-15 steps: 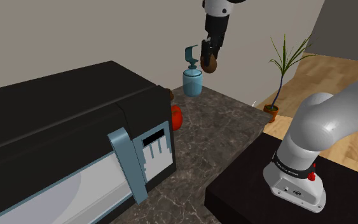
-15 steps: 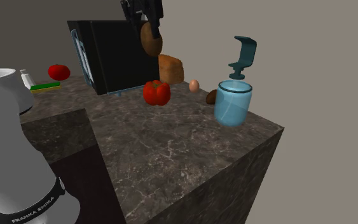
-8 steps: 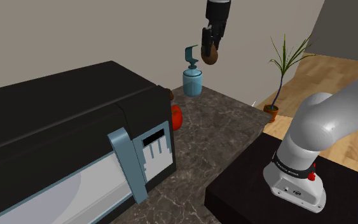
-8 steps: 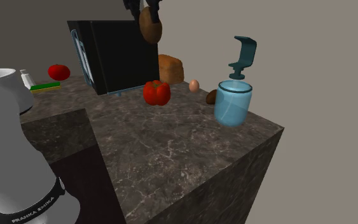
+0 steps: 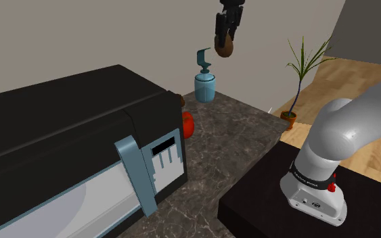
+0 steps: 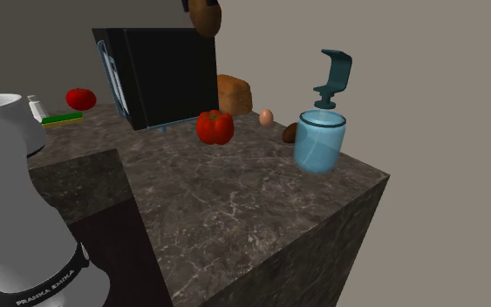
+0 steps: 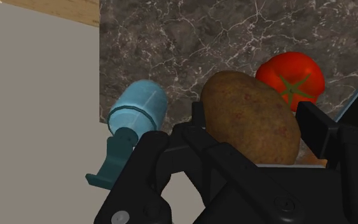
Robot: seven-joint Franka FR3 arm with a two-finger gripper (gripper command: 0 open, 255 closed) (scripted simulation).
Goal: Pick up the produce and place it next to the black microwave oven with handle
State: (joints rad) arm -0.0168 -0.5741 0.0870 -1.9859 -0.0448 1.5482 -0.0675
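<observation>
Looking along the pincer point(image 5: 224, 39), we see its two black fingers clamped on a brown potato point(image 7: 250, 124), which fills the gap between them. We find the pincer high in the air, well above the dark marbled countertop point(image 5: 239, 138). Far beneath it, past the potato, are a red tomato point(image 7: 292, 79) and, off to one side, a blue soap dispenser point(image 7: 136, 108). The black microwave point(image 5: 67, 135) sits well below and apart from the pincer, the tomato beside its corner.
</observation>
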